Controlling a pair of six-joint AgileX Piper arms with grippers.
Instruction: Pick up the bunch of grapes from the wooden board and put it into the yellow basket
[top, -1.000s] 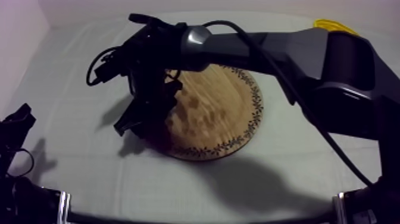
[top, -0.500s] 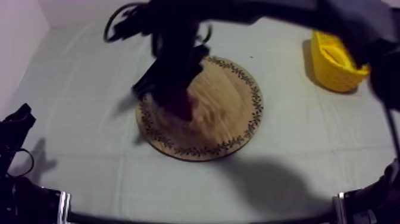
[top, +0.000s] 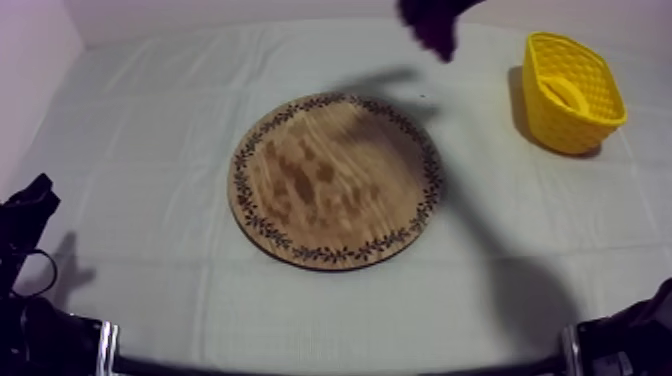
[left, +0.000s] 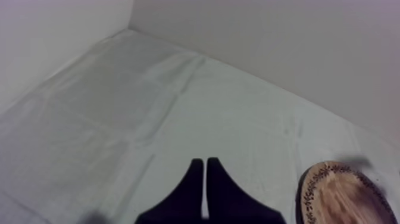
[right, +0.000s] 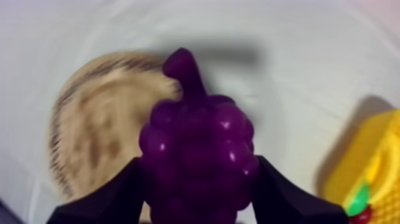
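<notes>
Grapes: the purple bunch of grapes (top: 428, 25) hung at the top edge of the top view, right of centre, above the bench and short of the basket.
Right jaws: closed on the bunch from both sides, as the right wrist view showed, with the stem pointing away from the camera.
Left jaws: pressed together in a narrow wedge, holding nothing, over bare cloth (left: 137, 113) beside the board.
Board: the round wooden board (top: 335, 180) lay mid-frame with nothing on it.
Basket: the yellow basket (top: 590, 125) stood at the upper right, well apart from the board. Something yellow lay inside, and a small red fruit (right: 363, 215) too.
Stage: judged to be the carry, with the drop not yet made.
Risk 1: the bunch looked round and bumpy, so a quick swing could twist it or slip it out of the jaws.
Risk 2: letting go short of the rim would land it on the cloth, where it could roll.
Risk 3: coming in low could knock the light basket aside.
</notes>
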